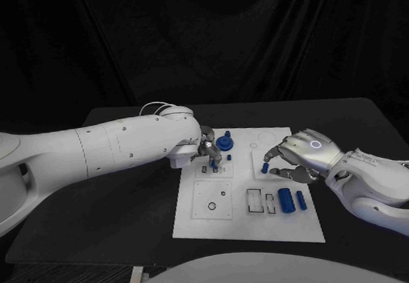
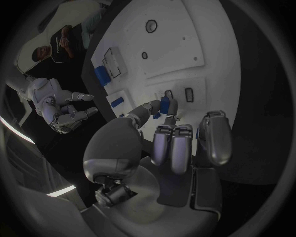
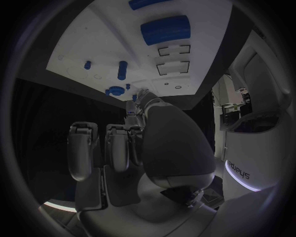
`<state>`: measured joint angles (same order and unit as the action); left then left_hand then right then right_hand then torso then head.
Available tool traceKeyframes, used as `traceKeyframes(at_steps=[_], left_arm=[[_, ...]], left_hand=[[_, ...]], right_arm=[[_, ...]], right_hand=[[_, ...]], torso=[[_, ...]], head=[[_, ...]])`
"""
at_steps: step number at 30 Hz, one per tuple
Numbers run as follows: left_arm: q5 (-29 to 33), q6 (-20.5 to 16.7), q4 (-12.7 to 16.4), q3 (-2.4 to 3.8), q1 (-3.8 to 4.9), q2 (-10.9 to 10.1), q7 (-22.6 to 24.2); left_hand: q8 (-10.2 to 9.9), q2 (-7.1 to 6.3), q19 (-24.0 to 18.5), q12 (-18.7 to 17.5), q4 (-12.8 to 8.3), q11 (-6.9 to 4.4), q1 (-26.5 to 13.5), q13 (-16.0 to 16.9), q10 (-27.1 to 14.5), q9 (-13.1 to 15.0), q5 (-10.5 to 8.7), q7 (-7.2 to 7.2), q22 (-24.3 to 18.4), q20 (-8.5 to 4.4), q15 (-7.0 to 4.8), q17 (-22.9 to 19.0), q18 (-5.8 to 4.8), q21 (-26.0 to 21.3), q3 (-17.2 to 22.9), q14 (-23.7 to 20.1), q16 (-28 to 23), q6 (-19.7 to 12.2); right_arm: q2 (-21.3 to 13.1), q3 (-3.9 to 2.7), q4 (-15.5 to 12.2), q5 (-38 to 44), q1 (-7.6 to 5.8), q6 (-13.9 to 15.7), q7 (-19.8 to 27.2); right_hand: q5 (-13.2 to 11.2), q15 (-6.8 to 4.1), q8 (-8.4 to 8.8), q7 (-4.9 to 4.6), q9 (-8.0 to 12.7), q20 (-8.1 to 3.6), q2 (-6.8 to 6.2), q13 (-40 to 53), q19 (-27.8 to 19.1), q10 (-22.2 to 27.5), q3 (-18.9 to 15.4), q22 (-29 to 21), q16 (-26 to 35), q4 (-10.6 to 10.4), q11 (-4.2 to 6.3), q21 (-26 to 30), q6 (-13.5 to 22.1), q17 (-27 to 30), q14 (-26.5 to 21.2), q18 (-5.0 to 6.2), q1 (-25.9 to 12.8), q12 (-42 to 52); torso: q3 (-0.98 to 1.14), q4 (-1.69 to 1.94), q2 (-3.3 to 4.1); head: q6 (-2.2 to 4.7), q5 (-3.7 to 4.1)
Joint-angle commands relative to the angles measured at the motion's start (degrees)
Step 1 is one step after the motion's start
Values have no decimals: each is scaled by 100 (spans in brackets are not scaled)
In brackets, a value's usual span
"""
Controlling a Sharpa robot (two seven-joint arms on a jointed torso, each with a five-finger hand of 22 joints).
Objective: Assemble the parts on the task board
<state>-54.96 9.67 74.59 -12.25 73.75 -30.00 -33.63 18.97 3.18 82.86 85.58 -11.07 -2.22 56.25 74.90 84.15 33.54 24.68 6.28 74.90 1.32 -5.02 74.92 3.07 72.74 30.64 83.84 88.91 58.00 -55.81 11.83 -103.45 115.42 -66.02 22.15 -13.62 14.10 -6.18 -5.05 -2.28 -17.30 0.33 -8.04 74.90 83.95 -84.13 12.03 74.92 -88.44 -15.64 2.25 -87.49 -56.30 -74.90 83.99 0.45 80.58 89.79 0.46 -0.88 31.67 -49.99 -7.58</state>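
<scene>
Board [image 1: 196,214] work looks partly done, with both hands over the white plate in the middle of the desk [image 1: 106,207].

Start at the left hand [image 1: 205,151]. It pinches a small blue peg [image 2: 164,104] between thumb and a fingertip, the other fingers curled in beside it, as the left wrist view shows. The peg's tip is right at the small slots [image 2: 179,94] of the board's far-left block, touching or nearly so; I cannot tell whether it has entered one. Just past this hand stands a blue knob [image 1: 225,142], upright in the board, which I judge already seated.

The right hand [image 1: 299,156] hovers over the far-right part of the board, fingers short of a second blue peg [image 1: 265,167] that rests on the board beyond its fingertips. The fingers do not grip that peg; in the right wrist view it is in plain sight, clear of them.

Nearer the robot from the right hand lie a blue block [image 1: 285,199] and a thin blue bar [image 1: 302,200], flat on the board and apart from the hand. Beside them are two rectangular recesses [image 1: 255,200], still unfilled, and further toward the left hand's side a round hole [image 1: 212,206], also open.

My reading: the knob is in, one peg is in hand or being placed, and the block, the bar and several sockets remain. Somewhat under half done, I would say.
</scene>
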Motion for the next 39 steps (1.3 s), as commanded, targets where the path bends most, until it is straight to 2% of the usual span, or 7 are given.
traceKeyframes(at_steps=[1, 23, 29, 33, 39], left_arm=[[113, 131, -17, 4, -5, 16, 11], [114, 250, -69, 3, -7, 22, 8], [4, 306, -83, 3, -13, 42, 14], [-22, 315, -91, 2, -23, 51, 18], [-34, 325, -99, 2, -33, 52, 20]], left_hand=[[32, 10, 19, 10, 413, -40, 39, 1213, 384, 2, 11, -449, 1044, -19, -39, 1393, 43, 2, 589, 563, -15, 497], [7, 23, 13, 3, 412, -38, 39, 1208, 382, -2, -15, -446, 1040, -20, -39, 1385, 46, -15, 595, 560, -23, 487], [-64, 48, -5, -38, 424, -23, 28, 1182, 363, -9, -143, -428, 1030, -15, -27, 1357, 51, -58, 581, 546, -56, 466], [-126, 61, -11, -47, 455, -11, 18, 1179, 360, 0, -350, -419, 1028, -4, -14, 1351, 52, -76, 520, 543, -64, 472], [-143, 62, -14, -56, 475, -6, 6, 1173, 356, 2, -391, -416, 1026, -1, -11, 1347, 54, -85, 495, 541, -69, 470]], right_arm=[[-4, -3, -12, 41, 6, -16, -110], [7, -3, -10, 41, 11, -23, -109], [4, -3, -16, 41, 12, -18, -110], [2, -3, -21, 41, 12, -18, -110], [1, -3, -21, 41, 12, -20, -110]], right_hand=[[25, -44, -16, 8, 7, -32, 44, 1510, 438, -587, 34, 1406, 33, 0, 37, 28, -39, -1159, 528, 33, 21, 21], [28, -43, -15, 7, 9, -31, 43, 1510, 427, -587, 35, 1400, 49, 2, 36, 45, -39, -1129, 521, 37, 23, 21], [31, -43, -15, 6, 10, -31, 46, 1510, 424, -587, 35, 1398, 52, 1, 35, 51, -41, -1124, 520, 39, 21, 21], [31, -42, -15, 5, 11, -31, 45, 1510, 423, -587, 35, 1397, 54, 0, 35, 52, -41, -1121, 520, 39, 19, 21], [32, -41, -15, 5, 12, -30, 45, 1510, 423, -587, 35, 1397, 54, 0, 34, 53, -41, -1121, 519, 39, 19, 21]], torso=[[2, -3, 1], [0, 2, 2], [-2, 1, -1], [1, 0, 0], [1, -2, -2]], head=[[-1, 2], [-1, -22], [-1, -23], [-1, -20], [-1, -27]])
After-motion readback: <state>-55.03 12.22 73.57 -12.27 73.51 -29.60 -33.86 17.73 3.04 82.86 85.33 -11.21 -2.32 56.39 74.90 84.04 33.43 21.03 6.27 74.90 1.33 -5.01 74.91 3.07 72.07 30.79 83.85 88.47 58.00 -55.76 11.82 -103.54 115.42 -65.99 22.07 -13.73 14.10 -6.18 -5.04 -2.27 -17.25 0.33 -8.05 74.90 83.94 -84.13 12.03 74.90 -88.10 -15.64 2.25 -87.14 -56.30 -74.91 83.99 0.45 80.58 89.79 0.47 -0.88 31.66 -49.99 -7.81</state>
